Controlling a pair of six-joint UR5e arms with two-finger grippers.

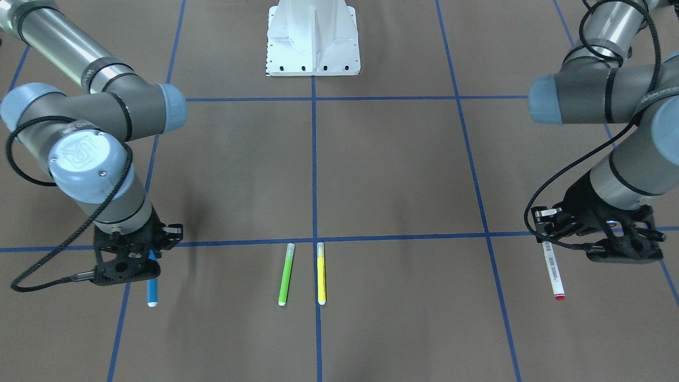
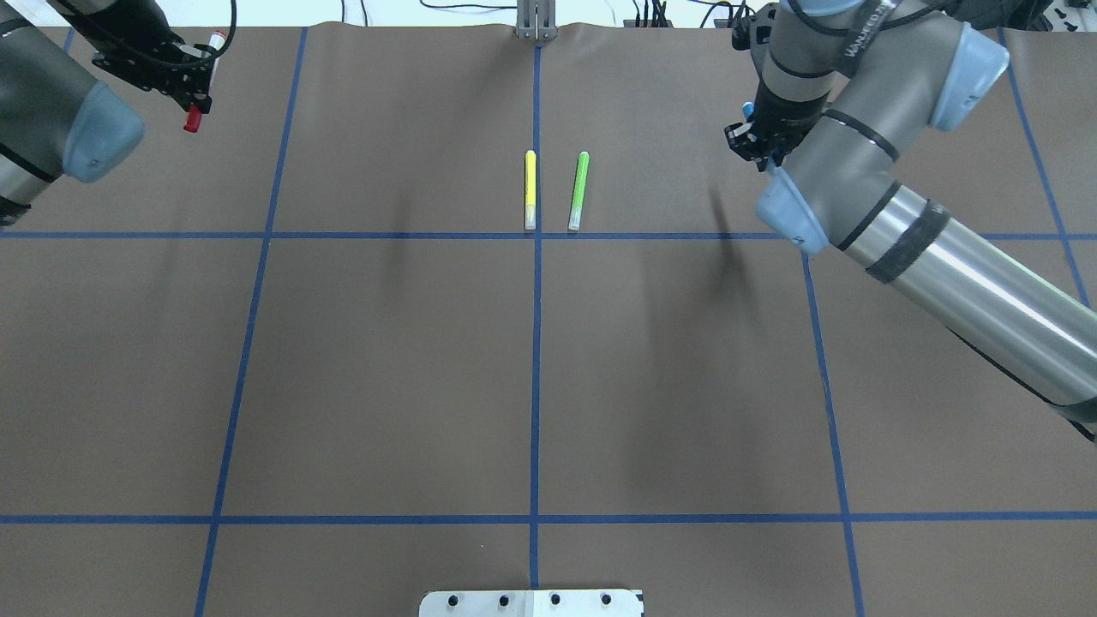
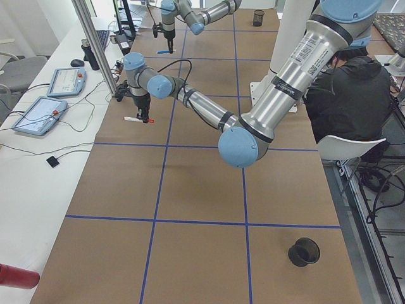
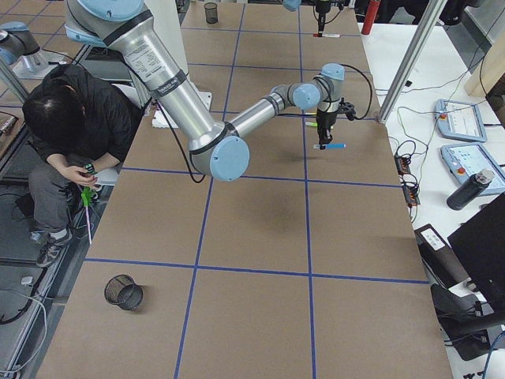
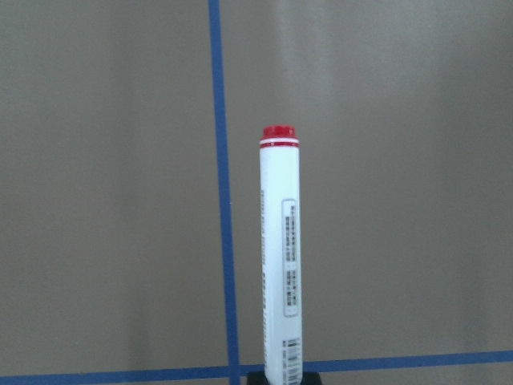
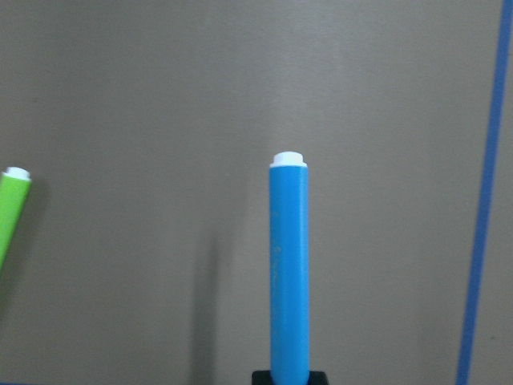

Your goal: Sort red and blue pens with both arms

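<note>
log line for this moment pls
left gripper: jaws shut on red pen | right gripper: jaws shut on blue pen | green marker, yellow marker: side by side on table

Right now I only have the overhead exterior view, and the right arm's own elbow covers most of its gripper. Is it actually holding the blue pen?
Observer: Yes. In the front-facing view the right gripper is shut on the blue pen, with the pen's white end sticking out past the fingers.
Operator: Are there any containers beyond my frame?
Observer: Yes. A black mesh cup stands near the table's end on the robot's left, and another cup stands near its right end.
</note>
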